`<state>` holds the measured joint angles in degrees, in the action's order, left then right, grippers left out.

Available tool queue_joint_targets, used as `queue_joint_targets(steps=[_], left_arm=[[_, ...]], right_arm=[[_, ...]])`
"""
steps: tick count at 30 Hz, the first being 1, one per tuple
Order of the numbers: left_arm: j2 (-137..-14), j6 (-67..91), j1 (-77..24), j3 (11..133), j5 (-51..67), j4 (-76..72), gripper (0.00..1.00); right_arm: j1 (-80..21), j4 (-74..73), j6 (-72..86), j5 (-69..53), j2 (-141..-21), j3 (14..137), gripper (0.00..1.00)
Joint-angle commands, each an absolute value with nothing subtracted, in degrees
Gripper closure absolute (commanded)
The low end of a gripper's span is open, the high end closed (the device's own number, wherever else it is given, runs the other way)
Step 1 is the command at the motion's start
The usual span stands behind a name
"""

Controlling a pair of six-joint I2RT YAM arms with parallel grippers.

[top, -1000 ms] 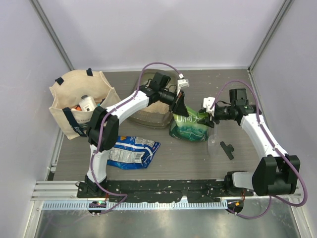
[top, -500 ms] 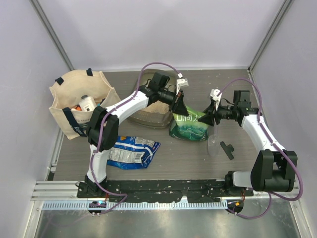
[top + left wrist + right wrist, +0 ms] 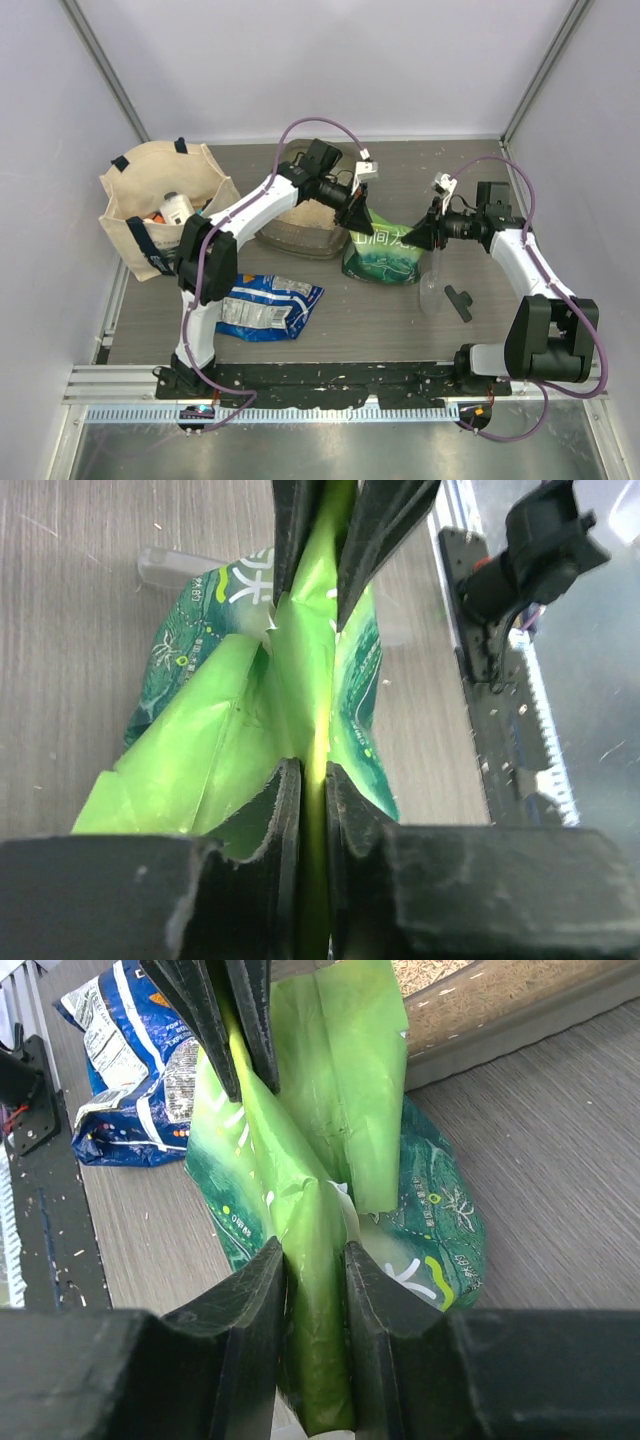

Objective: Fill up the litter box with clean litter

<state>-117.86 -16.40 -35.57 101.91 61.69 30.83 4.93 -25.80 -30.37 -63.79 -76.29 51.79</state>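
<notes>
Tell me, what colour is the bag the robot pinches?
The bag is bright lime at the top and dark green lower down, with white print outside; best in the right wrist view.

Pale lavender panel walls (image 3: 300, 70) and slanted aluminium frame posts (image 3: 105, 70) enclose a grey wood-grain tabletop (image 3: 380, 310) under even light.

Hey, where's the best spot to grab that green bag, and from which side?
Pinch the green bag at its thin, flattened top flap, coming in from opposite sides. Lower down it bulges, likely too wide for the jaws. The left gripper and right gripper both clamp that upright folded film.
</notes>
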Motion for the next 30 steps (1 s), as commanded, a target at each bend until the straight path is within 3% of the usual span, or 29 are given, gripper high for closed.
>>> queue_joint_targets(steps=[1, 4, 10, 11, 12, 14, 15, 16, 23, 30], left_arm=[[-120.67, -27.66, -33.93, 107.74, 62.93, 50.79, 0.94], [-120.94, -30.84, -33.14, 109.42, 61.27, 55.53, 1.0], [-121.73, -34.19, -32.26, 112.67, 60.12, 62.4, 0.99], [-121.12, -32.71, -32.34, 112.24, 60.64, 59.97, 0.92], [-119.72, -29.82, -32.6, 110.93, 60.64, 55.77, 0.74], [-115.07, -24.37, -34.0, 104.35, 59.16, 37.31, 0.64], [-114.09, -20.08, -34.8, 102.41, 58.45, 32.31, 0.54], [-114.08, -19.26, -35.85, 100.91, 57.93, 28.34, 0.51], [-126.19, -19.51, -41.39, 115.39, 61.08, 30.94, 0.51], [-129.99, -20.47, -42.19, 119.88, 61.7, 31.28, 0.66]], right_arm=[[6.59, -23.47, -23.56, -66.0, -76.29, 57.3, 0.88], [7.12, -23.55, -21.54, -66.62, -76.55, 57.48, 0.98], [7.12, -25.66, -21.18, -68.82, -77.17, 58.71, 0.99], [7.12, -28.19, -23.01, -69.08, -77.43, 59.15, 0.98], [6.95, -28.3, -23.03, -69.17, -77.78, 59.32, 0.99], [6.86, -27.78, -23.12, -69.17, -77.7, 58.98, 0.99], [6.77, -27.6, -23.12, -69.26, -77.7, 58.37, 0.99], [6.77, -27.51, -23.29, -69.34, -77.87, 58.1, 0.98], [6.77, -35.82, -32.06, -69.43, -77.52, 58.53, 0.99], [6.94, -39.29, -35.68, -70.05, -77.43, 57.74, 0.99]])
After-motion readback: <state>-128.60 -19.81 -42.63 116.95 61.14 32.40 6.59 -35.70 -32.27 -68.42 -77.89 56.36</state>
